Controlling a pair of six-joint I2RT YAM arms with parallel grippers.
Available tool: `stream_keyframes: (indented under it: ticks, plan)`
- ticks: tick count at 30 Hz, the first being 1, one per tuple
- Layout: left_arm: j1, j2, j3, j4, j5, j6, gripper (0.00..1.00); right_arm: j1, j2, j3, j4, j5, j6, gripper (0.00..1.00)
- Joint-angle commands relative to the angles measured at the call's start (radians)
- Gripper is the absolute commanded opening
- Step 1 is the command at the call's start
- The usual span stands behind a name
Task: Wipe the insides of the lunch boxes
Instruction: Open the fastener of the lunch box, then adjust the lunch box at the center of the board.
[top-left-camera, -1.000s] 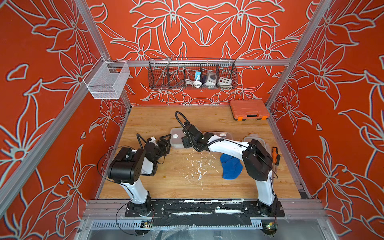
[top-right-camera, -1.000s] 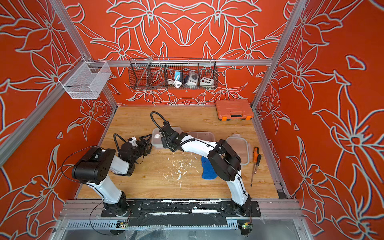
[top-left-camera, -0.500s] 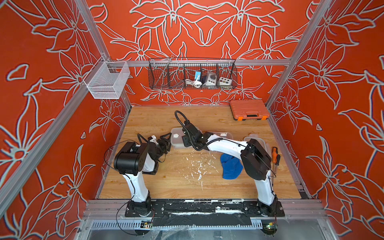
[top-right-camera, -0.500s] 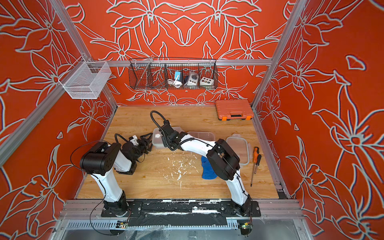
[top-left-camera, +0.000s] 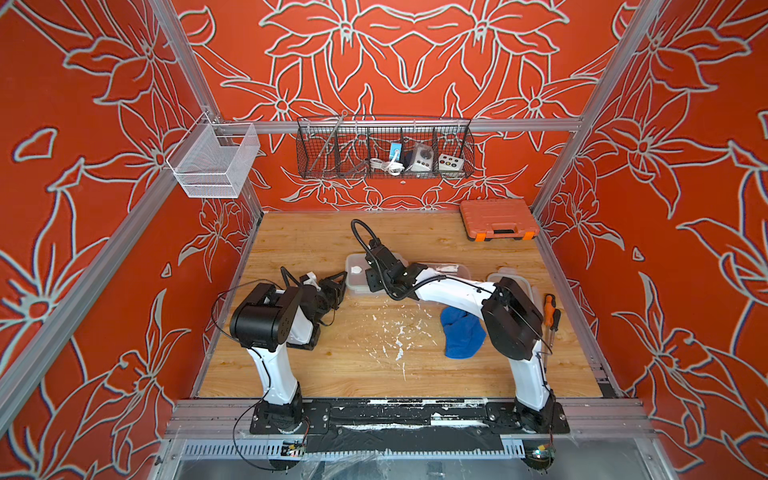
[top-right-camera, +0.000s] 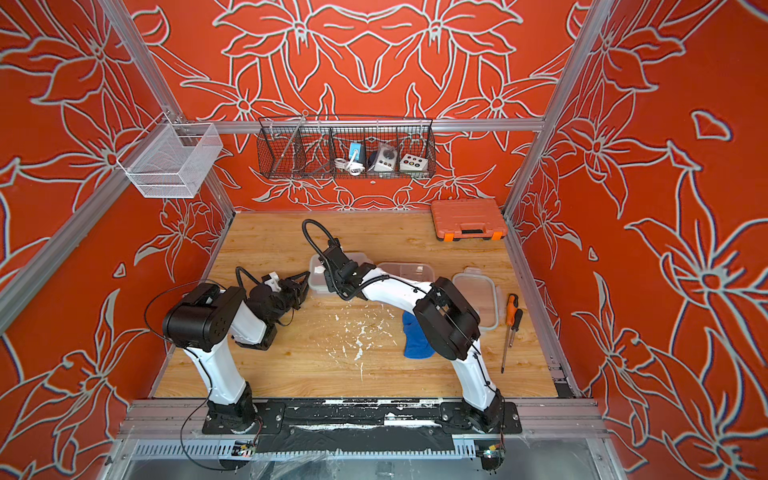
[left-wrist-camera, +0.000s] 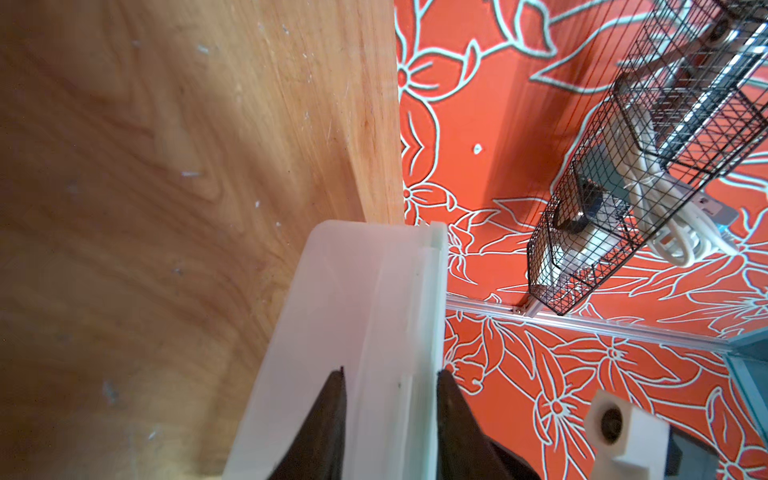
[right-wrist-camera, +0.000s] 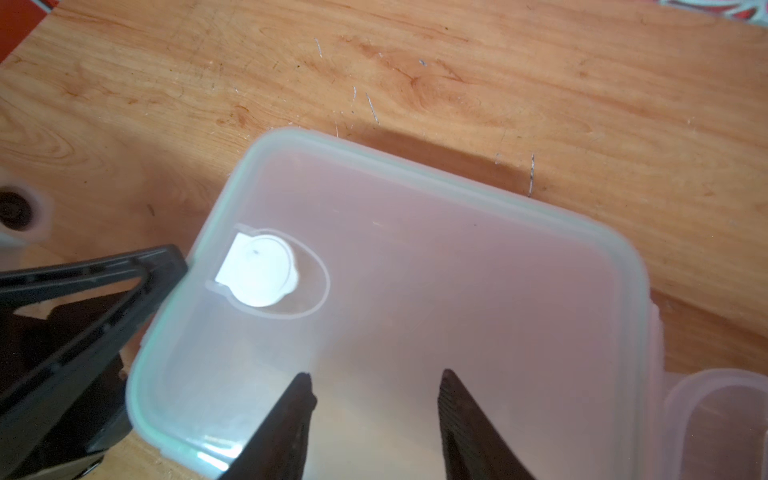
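– Lidded lunch box (top-left-camera: 354, 282): where is it?
– On the bench (top-left-camera: 316, 249), at about 11 o'clock from the middle. It sits flat with its lid on. The lid has a white round patch (right-wrist-camera: 259, 276) near the 9 o'clock end.
– And the other one?
– The open lunch box (top-left-camera: 451, 272) lies just beside it, at its 3 o'clock. The right arm crosses over part of it. Further toward 3 o'clock there is what looks like a loose lid (top-right-camera: 478, 299).
– What is the left tool (left-wrist-camera: 389, 370) doing?
– It is at the 9 o'clock end of the lidded lunch box, turned on its side. It is pinching the end rim, with one finger on the wall and one at the lid's edge.
– And the right tool (right-wrist-camera: 374, 374)?
– It is above the lid with its fingers spread and nothing between them. I cannot tell whether the tips touch the lid.
– Anything else on the bench?
– A blue cloth (top-left-camera: 459, 338) at 4 o'clock, partly under the right arm. White scraps (top-left-camera: 399, 332) lie around the middle, toward 6 o'clock. There is an orange case (top-left-camera: 496, 218) in the far corner at 1 o'clock. Two screwdrivers (top-right-camera: 511, 316) lie by the 3 o'clock edge.
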Motion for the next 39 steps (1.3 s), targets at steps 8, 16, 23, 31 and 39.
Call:
stream_keyframes:
  ticks: [8, 16, 23, 31, 39]
  plan:
    - [-0.022, -0.187, 0.016, -0.174, -0.018, 0.152, 0.14, 0.004, 0.083, -0.021, -0.167, -0.053, 0.015, 0.44]
    - [-0.021, -0.217, 0.023, -0.266, -0.028, 0.175, 0.24, 0.003, 0.056, -0.034, -0.164, -0.018, 0.023, 0.48]
    - [-0.021, -0.147, 0.025, -0.188, 0.011, 0.135, 0.47, -0.024, -0.022, -0.014, -0.171, -0.004, 0.007, 0.54]
    - [-0.019, -0.276, 0.125, -0.517, -0.039, 0.363, 0.69, -0.057, -0.191, -0.121, -0.098, -0.039, 0.075, 0.65]
    - [-0.019, -0.262, 0.532, -1.010, -0.004, 0.862, 0.73, -0.103, -0.438, -0.385, -0.037, -0.089, 0.212, 0.67]
